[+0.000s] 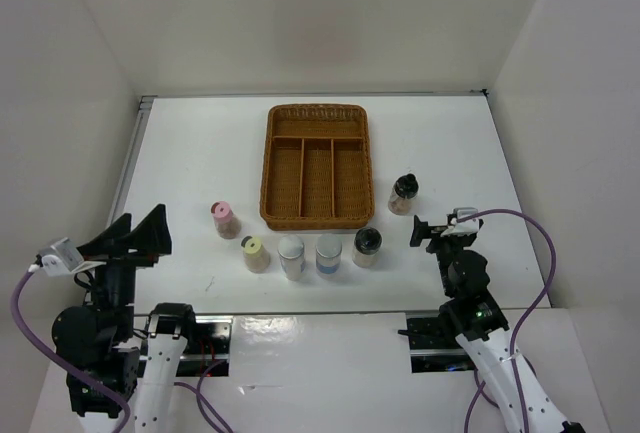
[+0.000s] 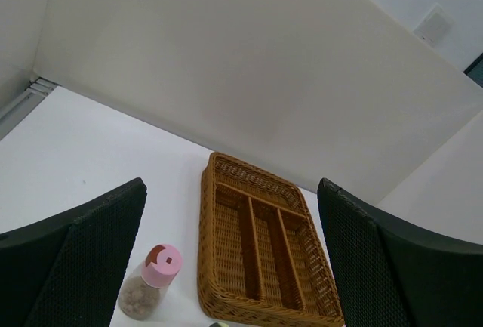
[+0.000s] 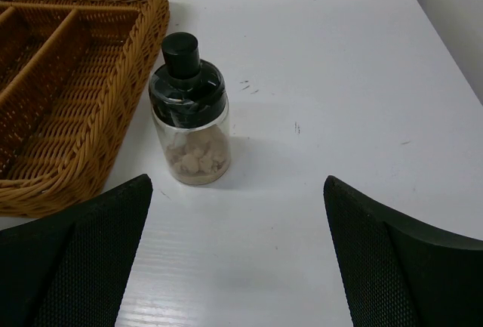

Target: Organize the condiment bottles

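Brown woven wicker makes up the divided tray point(image 1: 317, 110) in the middle of the white table point(image 1: 450, 143), and none of the jars is in it yet. All six condiment bottles stand upright on the table around its near end. The pink-lidded spice jar point(image 1: 225, 219) is off its near left corner. A row runs along its near side: the yellow-lidded jar point(image 1: 255, 253), the silver-lidded jar point(image 1: 291, 256), the blue-labelled silver-lidded jar point(image 1: 328, 255) and a black-lidded jar point(image 1: 366, 247). The second black-lidded jar point(image 3: 189, 115), clear-bodied with beige lumps inside, stands just beside the tray's right wall.

The left gripper point(image 1: 143, 225) hangs near the table's left edge with its jaws wide apart and nothing between them; its wrist view looks out over the pink-lidded jar and the tray. The right gripper point(image 1: 420, 231) is likewise spread and empty, and faces the second black-lidded jar.

The task looks to be at its very start, with the approach for a first pick in hand. The next move, probably by the right arm, calls for going forward until the fingers straddle that jar's body, low enough to avoid the lid and clear of the wicker wall, before closing.
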